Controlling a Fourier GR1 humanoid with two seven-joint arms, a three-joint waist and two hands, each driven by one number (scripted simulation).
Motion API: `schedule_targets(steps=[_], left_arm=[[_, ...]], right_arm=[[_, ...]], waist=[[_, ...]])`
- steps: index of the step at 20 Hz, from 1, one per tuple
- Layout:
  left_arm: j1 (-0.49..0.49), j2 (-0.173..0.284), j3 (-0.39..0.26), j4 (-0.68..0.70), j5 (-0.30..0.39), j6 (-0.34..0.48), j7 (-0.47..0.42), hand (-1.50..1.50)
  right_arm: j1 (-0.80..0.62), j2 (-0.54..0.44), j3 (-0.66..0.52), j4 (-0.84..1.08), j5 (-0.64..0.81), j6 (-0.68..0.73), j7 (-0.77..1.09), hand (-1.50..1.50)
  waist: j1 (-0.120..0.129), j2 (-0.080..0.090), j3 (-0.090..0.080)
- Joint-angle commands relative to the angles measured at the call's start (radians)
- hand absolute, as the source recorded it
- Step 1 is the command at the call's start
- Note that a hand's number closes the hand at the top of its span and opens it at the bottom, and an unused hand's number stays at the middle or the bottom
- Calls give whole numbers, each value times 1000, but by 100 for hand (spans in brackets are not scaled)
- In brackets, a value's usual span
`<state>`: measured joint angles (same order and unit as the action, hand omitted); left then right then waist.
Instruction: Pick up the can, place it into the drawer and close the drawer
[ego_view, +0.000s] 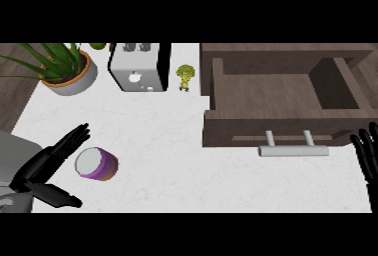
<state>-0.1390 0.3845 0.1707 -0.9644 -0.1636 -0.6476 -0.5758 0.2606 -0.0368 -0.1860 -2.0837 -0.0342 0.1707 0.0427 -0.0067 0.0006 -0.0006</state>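
Here: left hand (46, 161) spread beside round purple can (97, 163); wooden drawer (284, 90) open.

At your one o'clock the drawer (284, 90) looks like matt dark wood with a smooth grey metal handle (292, 150); the counter (184, 165) is white marbled stone.

Purple can (97, 163) beside open left robot hand (46, 167), drawer (284, 102) open

The right hand (365, 160) and the drawer (284, 122) run off the right edge.
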Motion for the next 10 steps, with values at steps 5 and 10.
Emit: schedule_targets(steps=[5,10], left_arm=[[-133,34,-33,302,-62,-15,-214,-150],[-128,62,-46,389,-62,-18,-296,-150]], right_arm=[[-32,9,-9,44,12,-8,-32,-150],[20,19,16,-17,16,10,-12,-150]], waist=[[-9,4,-1],[-10,3,-1]])
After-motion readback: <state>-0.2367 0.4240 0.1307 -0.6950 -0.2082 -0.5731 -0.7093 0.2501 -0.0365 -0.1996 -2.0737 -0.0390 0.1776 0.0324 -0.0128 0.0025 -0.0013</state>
